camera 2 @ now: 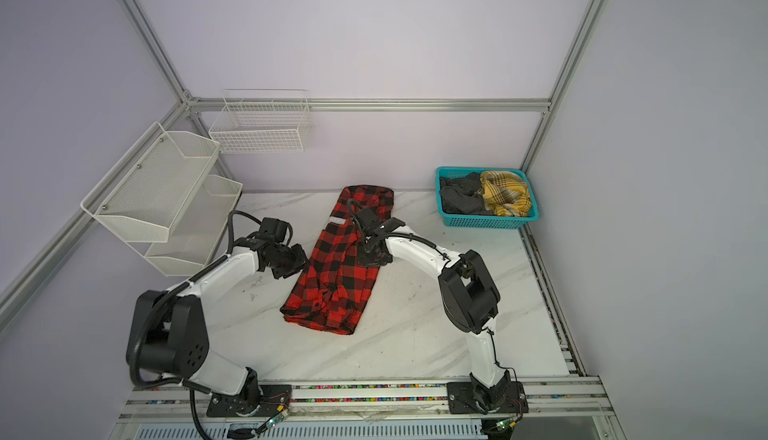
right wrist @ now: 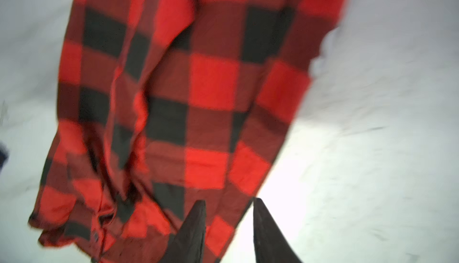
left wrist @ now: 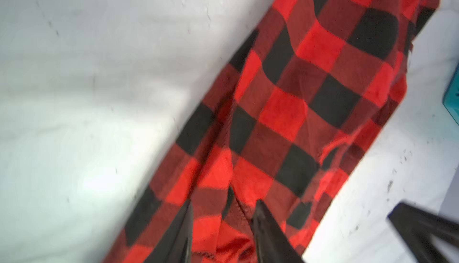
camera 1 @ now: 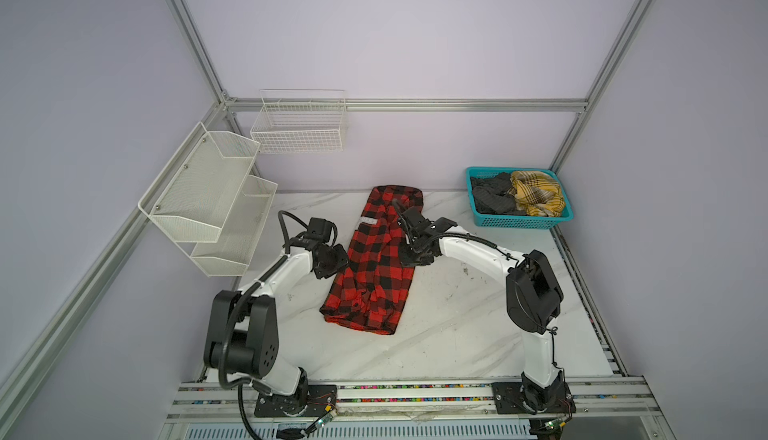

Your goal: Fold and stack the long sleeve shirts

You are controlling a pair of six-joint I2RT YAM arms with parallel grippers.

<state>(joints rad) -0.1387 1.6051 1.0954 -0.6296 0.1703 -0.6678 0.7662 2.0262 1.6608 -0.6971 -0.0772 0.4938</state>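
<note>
Step in hand, as I judge it: folding the first shirt. The red-and-black check shirt (camera 1: 374,276) lies mid-frame on the tabletop (camera 1: 457,313) in both top views. It is narrowed to a long strip running from the back edge toward the lower centre, hem end nearest the camera. No crosswise fold yet, and nothing is stacked.

Left pincer (camera 1: 341,257) sits at the strip's left edge, about mid-length. In the left wrist view the left pincer (left wrist: 224,207) has its jaws part-way apart over the cloth, with a bunched red ridge between them. Cannot tell if that ridge is pinched.

Right pincer (camera 1: 409,260) is at the opposite edge. In its wrist view the right pincer (right wrist: 229,204) is narrowly parted astride the shirt's border, bare tabletop showing in the gap, holding nothing.

Next move, my guess: each pincer takes a corner of one end, then carries it over to halve the strip. Needs a bite through all layers.

Cloth: soft woven, big squares, creased along a central ridge, rumpled at the hem, with a small pale lettered patch (camera 1: 368,220).

Tabletop: smooth white marble pattern, scuffed.

Waiting at right of frame: a yellow plaid shirt (camera 1: 536,195) and a dark grey shirt (camera 1: 494,199), crumpled in a teal perforated plastic basket (camera 1: 524,223).
</note>
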